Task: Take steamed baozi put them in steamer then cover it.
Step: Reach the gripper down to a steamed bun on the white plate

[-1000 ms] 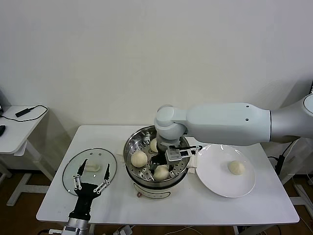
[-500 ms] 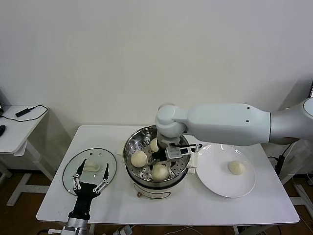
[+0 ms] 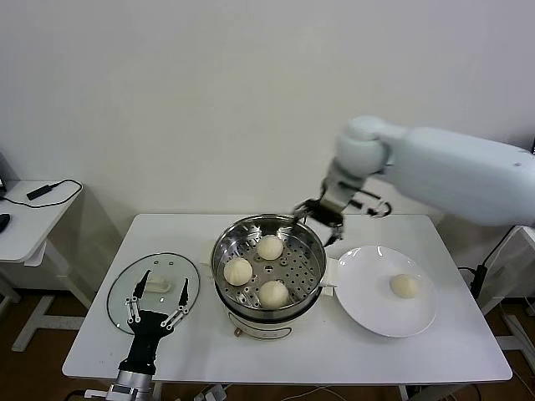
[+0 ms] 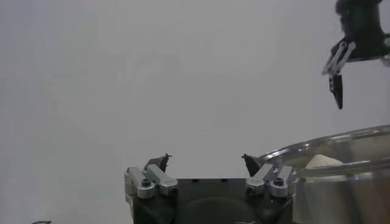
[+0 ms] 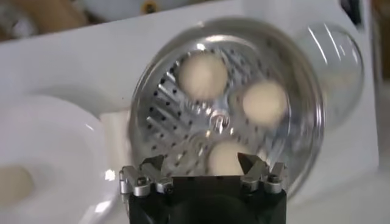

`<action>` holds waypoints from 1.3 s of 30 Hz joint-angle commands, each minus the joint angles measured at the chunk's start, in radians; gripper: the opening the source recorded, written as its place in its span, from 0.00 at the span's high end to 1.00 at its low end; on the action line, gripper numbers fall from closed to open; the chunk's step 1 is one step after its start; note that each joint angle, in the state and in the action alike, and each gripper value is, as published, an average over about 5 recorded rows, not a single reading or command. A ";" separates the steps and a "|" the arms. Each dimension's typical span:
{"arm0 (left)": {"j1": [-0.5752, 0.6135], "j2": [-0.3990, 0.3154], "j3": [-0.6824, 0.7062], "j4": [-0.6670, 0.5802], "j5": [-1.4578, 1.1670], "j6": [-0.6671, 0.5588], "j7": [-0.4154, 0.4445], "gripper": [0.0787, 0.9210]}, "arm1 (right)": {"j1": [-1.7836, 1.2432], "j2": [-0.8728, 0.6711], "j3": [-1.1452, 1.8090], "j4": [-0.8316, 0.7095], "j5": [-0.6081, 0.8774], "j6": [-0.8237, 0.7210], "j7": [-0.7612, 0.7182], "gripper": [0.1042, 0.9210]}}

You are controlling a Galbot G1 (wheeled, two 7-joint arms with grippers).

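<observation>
Steamer (image 3: pixel 313 280): shiny steel pot on a cream base, centre of the white tabletop (image 3: pixel 351 351). Perforated tray inside holds three steamed baozi: one at the far side (image 3: pixel 269 247), one at the robot's left (image 3: pixel 237 271), one at the near side (image 3: pixel 274 293). All three also show in the right wrist view, seen from above.

Fourth baozi (image 3: pixel 405 286): alone on the flat white plate (image 3: pixel 368 313), which sits just beside the steamer on the robot's right.

Cover (image 3: pixel 121 288): glass lid lying flat on the tabletop to the steamer's left, white handle (image 3: pixel 157 286) up, not yet on the pot.

Right gripper (image 3: pixel 321 219): raised above the steamer's far right rim, fingers spread, nothing held. Right wrist view looks straight down on the pot past its empty fingers (image 5: pixel 255 165).

Left gripper (image 3: pixel 156 313): raised at the near edge, over the cover's near rim, fingers spread and empty; idle.

Progress, as judged: three of four buns loaded. Remaining: fetch the last bun from the plate, set it in the free part of the tray at the right, then lift the cover onto the pot.

Surroundings: plain white wall behind; a small white side table (image 3: pixel 25 221) at the far left carrying a dark cable; tabletop otherwise carries only the items listed
</observation>
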 commanded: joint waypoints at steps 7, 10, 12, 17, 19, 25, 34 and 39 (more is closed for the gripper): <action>-0.003 -0.002 0.000 -0.018 0.009 0.017 -0.011 0.12 | -0.223 -0.263 -0.030 -0.307 0.079 -0.203 0.015 0.12; -0.002 -0.005 -0.002 -0.018 0.011 0.018 -0.014 0.12 | -0.288 -0.267 -0.018 -0.324 0.062 -0.191 0.046 0.12; -0.002 -0.006 -0.004 -0.018 0.012 0.018 -0.014 0.12 | -0.334 -0.264 0.009 -0.340 0.046 -0.182 0.068 0.12; -0.002 -0.007 -0.006 -0.014 0.016 0.020 -0.014 0.12 | -0.427 -0.230 0.088 -0.397 0.021 -0.175 0.137 0.12; -0.001 -0.007 -0.006 -0.015 0.017 0.021 -0.014 0.12 | -0.452 -0.215 0.107 -0.410 0.022 -0.186 0.159 0.12; 0.003 -0.005 -0.014 -0.015 0.016 0.019 -0.015 0.12 | -0.497 -0.170 0.139 -0.445 -0.005 -0.201 0.180 0.12; 0.008 -0.005 -0.020 -0.009 0.015 0.012 -0.014 0.12 | -0.520 -0.145 0.148 -0.471 -0.020 -0.200 0.180 0.12; 0.008 -0.006 -0.019 -0.013 0.011 0.015 -0.014 0.12 | -0.536 -0.131 0.161 -0.484 -0.016 -0.204 0.204 0.12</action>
